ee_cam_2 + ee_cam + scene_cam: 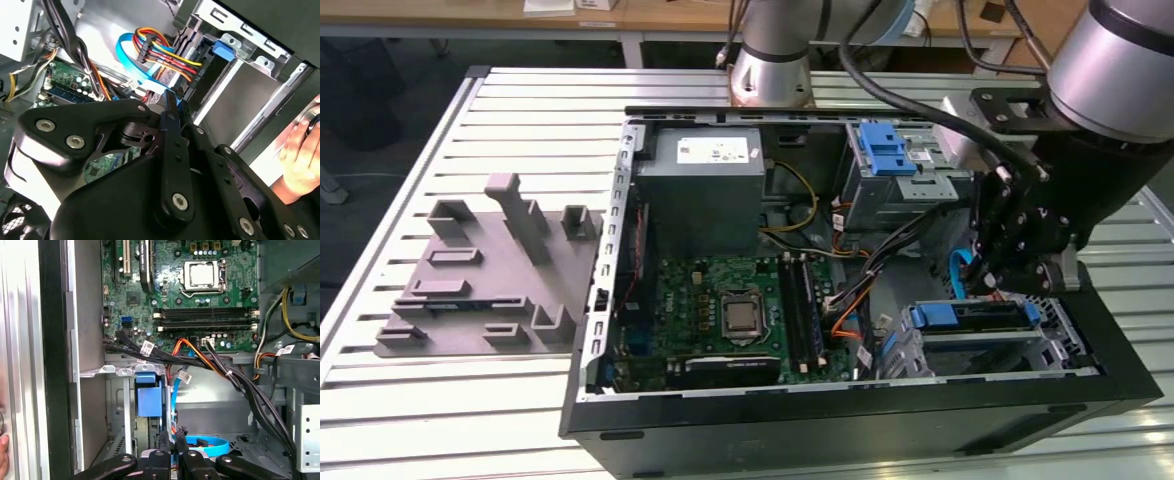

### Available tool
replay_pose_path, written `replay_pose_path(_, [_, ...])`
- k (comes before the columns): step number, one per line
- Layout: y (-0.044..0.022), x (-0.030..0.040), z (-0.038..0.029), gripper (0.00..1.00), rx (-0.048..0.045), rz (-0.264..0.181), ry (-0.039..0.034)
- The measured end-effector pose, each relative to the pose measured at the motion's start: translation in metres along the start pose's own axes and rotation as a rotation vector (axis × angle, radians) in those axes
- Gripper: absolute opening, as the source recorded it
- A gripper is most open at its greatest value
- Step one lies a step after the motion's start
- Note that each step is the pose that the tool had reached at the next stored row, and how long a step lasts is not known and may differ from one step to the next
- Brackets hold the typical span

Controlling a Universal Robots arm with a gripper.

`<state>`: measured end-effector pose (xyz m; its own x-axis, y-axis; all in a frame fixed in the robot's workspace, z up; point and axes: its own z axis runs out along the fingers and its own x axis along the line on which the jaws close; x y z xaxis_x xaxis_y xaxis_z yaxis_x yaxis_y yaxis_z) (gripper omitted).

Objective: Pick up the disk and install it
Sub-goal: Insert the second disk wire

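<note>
Exterior view: an open black desktop computer case (854, 425) lies on its side on the slatted silver metal table (480, 400), filling the centre and right of the frame. The flat silver-grey disk with blue plastic rails (985, 318) sits inside the metal drive cage (1067, 345) at the lower right of the frame, its blue end (149, 396) facing the case's interior. The black tool (998, 285) hangs just above that cage, close to the case's right wall. In both wrist views its thin fingers (163, 442) pinch the blue data cable (207, 446), tips near the disk's blue end without touching the disk. Room here is tight: bundled black cables (240, 385) cross beside the cage, with the green motherboard (720, 320) beyond. A person's hand (300, 145) rests at the case's outer edge.
</note>
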<state>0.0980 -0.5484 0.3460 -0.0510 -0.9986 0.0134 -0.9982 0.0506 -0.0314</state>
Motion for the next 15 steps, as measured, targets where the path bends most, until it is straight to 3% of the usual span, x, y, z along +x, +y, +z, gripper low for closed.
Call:
replay_pose_path(9, [0.0000,0.0086,0.0083,0.16,0.0017,-0.004,-0.0009])
replay_pose_path(15, [0.0000,0.0090,0.0109,0.16,0.0016,-0.004,-0.0030])
